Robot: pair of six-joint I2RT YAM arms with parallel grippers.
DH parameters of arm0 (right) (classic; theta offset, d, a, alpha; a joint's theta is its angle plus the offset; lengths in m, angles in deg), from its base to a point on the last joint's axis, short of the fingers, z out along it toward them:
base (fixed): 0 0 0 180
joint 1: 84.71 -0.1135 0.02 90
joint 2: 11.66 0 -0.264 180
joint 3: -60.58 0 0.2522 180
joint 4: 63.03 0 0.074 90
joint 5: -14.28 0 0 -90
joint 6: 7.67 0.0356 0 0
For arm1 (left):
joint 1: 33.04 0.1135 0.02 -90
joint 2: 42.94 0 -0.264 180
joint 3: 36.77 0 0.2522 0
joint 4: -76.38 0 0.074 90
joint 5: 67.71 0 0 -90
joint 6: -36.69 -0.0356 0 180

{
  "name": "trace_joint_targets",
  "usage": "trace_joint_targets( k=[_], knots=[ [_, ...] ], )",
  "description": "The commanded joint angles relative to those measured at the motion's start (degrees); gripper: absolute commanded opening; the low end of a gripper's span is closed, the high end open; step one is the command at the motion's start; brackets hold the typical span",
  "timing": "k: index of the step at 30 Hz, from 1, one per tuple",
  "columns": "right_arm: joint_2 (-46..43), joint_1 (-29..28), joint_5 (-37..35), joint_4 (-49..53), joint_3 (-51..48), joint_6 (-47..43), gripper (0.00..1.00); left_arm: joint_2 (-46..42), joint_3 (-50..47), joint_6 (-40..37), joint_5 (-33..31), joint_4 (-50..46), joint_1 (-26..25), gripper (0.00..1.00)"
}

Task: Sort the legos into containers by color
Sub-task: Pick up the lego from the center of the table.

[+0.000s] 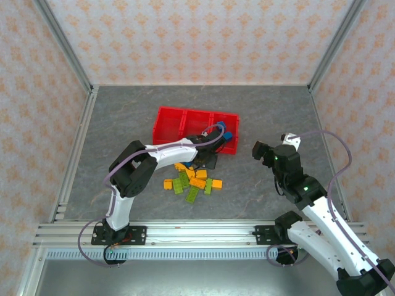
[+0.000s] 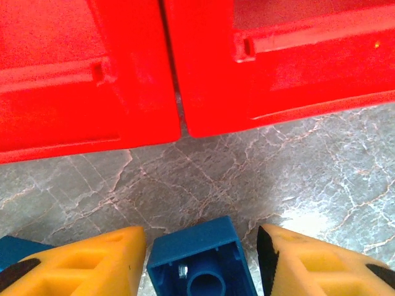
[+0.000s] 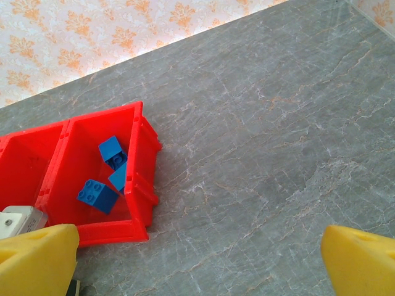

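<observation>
The tray (image 1: 164,121) is red and has three boxes in a row. Its long side runs from left to right across the table (image 1: 123,117), with the right end a bit nearer to the arms. The right box holds three blue bricks (image 3: 97,194). They lie at odd angles, and one shows its bumps on top.

The legos (image 1: 191,180) lie in a loose pile on the table, just in front of the tray. From above they look orange-yellow and green, and they point every which way.

The left arm (image 1: 126,179) goes up from its base, bends at the elbow and reaches to the right over the pile. The left gripper (image 2: 200,229) is down low, facing the tray's front wall, where two boxes meet. A blue brick (image 2: 197,262) sits between its yellow fingers (image 2: 92,265). The brick is upside down, so its hollow side and the round tube inside face the camera. It looks about square. The fingers are very close on each side of it, but I cannot tell if they squeeze it.

The right arm (image 1: 315,209) leans out to the right from its base, then folds back in. The right gripper (image 3: 197,253) hangs over the bare table, to the right of the tray. Its fingers are spread wide apart, with nothing between them.
</observation>
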Motion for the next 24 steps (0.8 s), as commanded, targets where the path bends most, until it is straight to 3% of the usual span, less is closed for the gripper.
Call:
trace_joint_targets(
  k=[1,10,24],
  knots=[
    [-0.03,0.05,-0.86,-0.63,-0.69,0.46,1.0,1.32,0.08,0.27,-0.08,-0.55,0.47,0.53],
    [-0.03,0.06,-1.0,-0.64,-0.71,0.59,1.0,2.46,0.77,0.27,0.1,-0.18,0.46,0.49],
    [-0.03,0.09,-0.97,-0.64,-0.71,0.54,1.0,-0.37,0.94,1.11,-2.47,-0.09,0.31,0.29]
  ],
)
